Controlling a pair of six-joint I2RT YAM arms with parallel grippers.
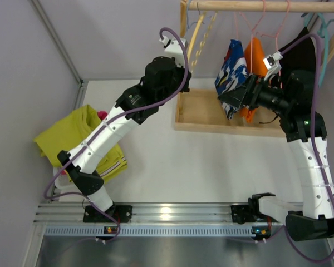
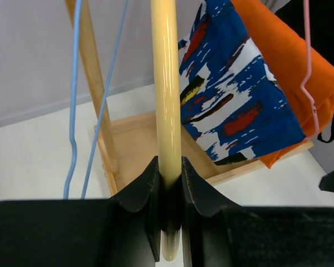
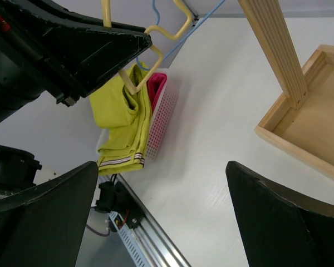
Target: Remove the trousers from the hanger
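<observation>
The lime yellow-green trousers [image 1: 78, 136] with a striped hem lie draped over a pink-white basket at the table's left. They also show in the right wrist view [image 3: 122, 119]. A bit of the magenta-pink trousers [image 1: 103, 115] shows beside them in the basket. My left gripper [image 1: 185, 55] is shut on the bare cream-yellow hanger [image 2: 168, 83], close to the rack's left post. My right gripper [image 1: 229, 101] is open and empty, just in front of a blue, white and red patterned garment [image 1: 232, 69] hanging on the rack.
A wooden rack with a tray base [image 1: 203, 114] and a top rail [image 1: 256, 5] stands at the back right. An orange garment [image 1: 255, 58] on a pink hanger and a black garment [image 1: 300, 53] hang there. A thin blue hanger [image 2: 73, 83] hangs by the left post.
</observation>
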